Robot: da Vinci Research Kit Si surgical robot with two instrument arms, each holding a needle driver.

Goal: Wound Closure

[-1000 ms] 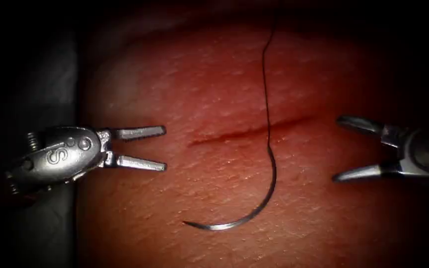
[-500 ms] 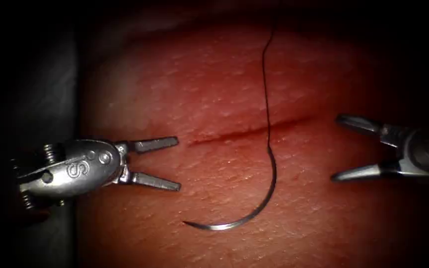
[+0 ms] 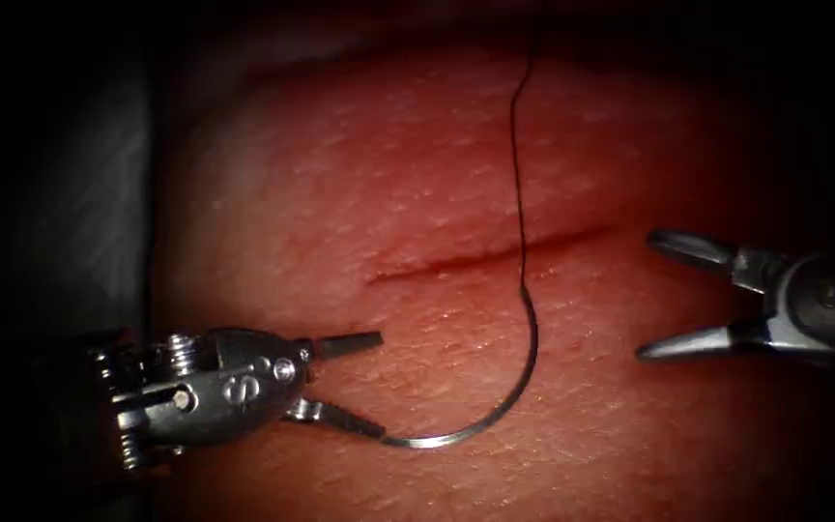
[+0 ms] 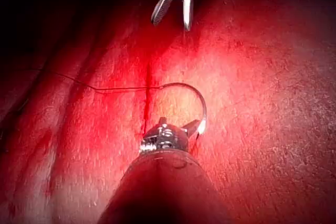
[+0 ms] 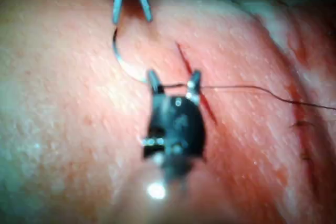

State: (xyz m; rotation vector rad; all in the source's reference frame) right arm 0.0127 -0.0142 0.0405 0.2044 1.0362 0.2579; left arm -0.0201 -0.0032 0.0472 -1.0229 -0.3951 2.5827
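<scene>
Left tool: its two jaws are apart and hold nothing. One second ago it sat higher up, level with the cut. Now it has dropped down and slid to the right, so its lower jaw is right at the pointed end of the needle. I cannot tell if it touches.
Needle: it lies flat on top of the tissue, just under the cut, not poked in. It has not moved.
Cut: a thin dark line, still wide open with no stitch.
Thread: it runs from the needle's blunt end up across the cut and away.
Right tool: it waits well off to the right, jaws apart, holding nothing, and has hardly moved.
What it means: nobody has the needle yet, so the sewing looks like it has not begun.
</scene>
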